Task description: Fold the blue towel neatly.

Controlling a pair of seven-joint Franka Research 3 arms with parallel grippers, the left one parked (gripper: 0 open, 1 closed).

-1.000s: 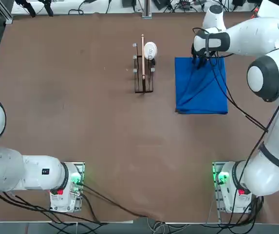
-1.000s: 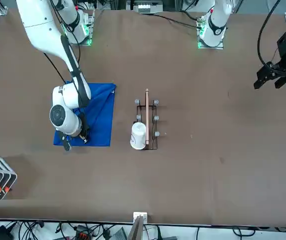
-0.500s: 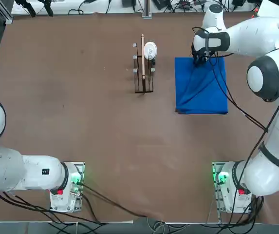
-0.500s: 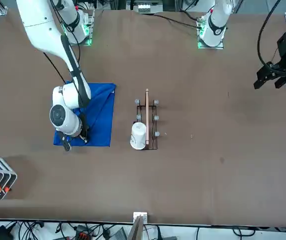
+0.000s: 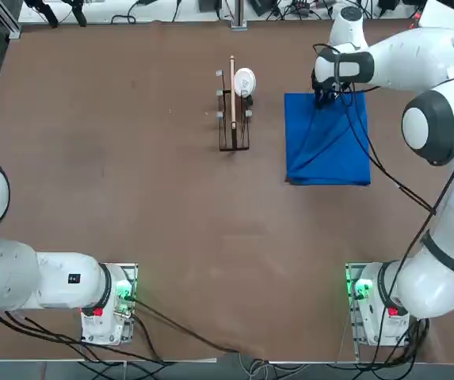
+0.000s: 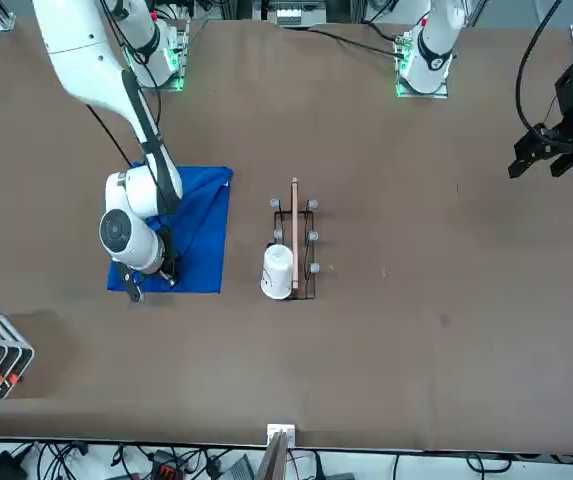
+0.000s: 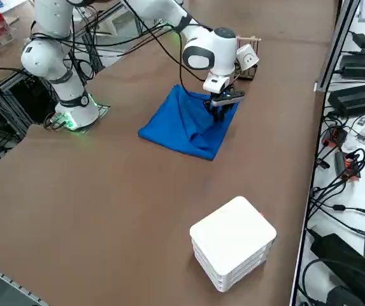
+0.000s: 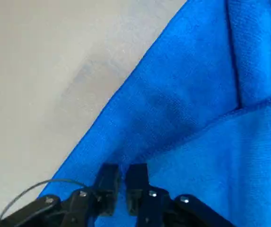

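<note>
One blue towel (image 5: 306, 162): lying on the brown tabletop (image 5: 171, 206) under my forearm, roughly squared up already, but with creases and an overlapping layer, so I'd guess it's partway folded.
Right gripper (image 8: 122, 169): down at the towel's far side as I reach from my base, fingertips a little apart, blue showing in the slim gap. Can't tell if any cloth is caught in there. Being this low makes sense if I'm after a pinch of cloth, imo.
Towel edges: one long edge runs diagonally past my fingers in the wrist view, bare table beyond it. A second edge lies across the cloth, so grabbing too deep could take more layers than I want.
Wire rack (image 5: 222, 142): well apart, to the towel's left, with a wooden stick along it and a white mug (image 6: 277, 272) at its far end. Swinging wide that way is the risk.
White slatted box (image 7: 233, 236): beyond the towel, well clear of it.
Open room: plenty of bare table on my base side, so I'd fold that way.
</note>
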